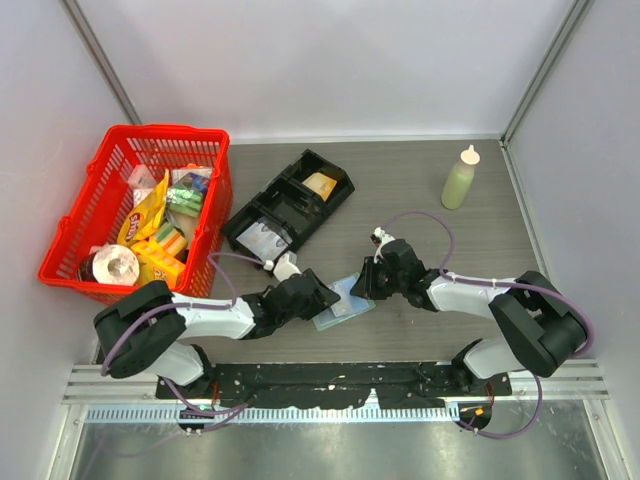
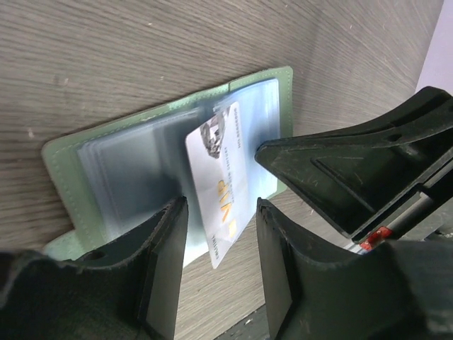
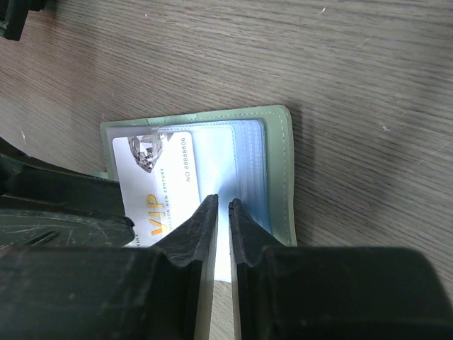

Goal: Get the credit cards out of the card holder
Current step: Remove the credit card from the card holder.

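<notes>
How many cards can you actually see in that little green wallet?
1: a white VIP card sticking out of the open green card holder, between the left fingers. More may be hidden in its cloudy sleeves.

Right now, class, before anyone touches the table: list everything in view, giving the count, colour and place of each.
card holder: one, pale green, open flat on the table between the grippers
credit card: one visible, white with orange VIP lettering, partly out of the holder
tray: one, black, compartmented, behind the holder
basket: one, red, far left
packets: several, mixed colours, in the basket
squeeze bottle: one, pale green, upright, far right
table: one, grey wood grain
left gripper: one, black, open astride the card
right gripper: one, black, nearly shut, at the holder's clear sleeve
</notes>
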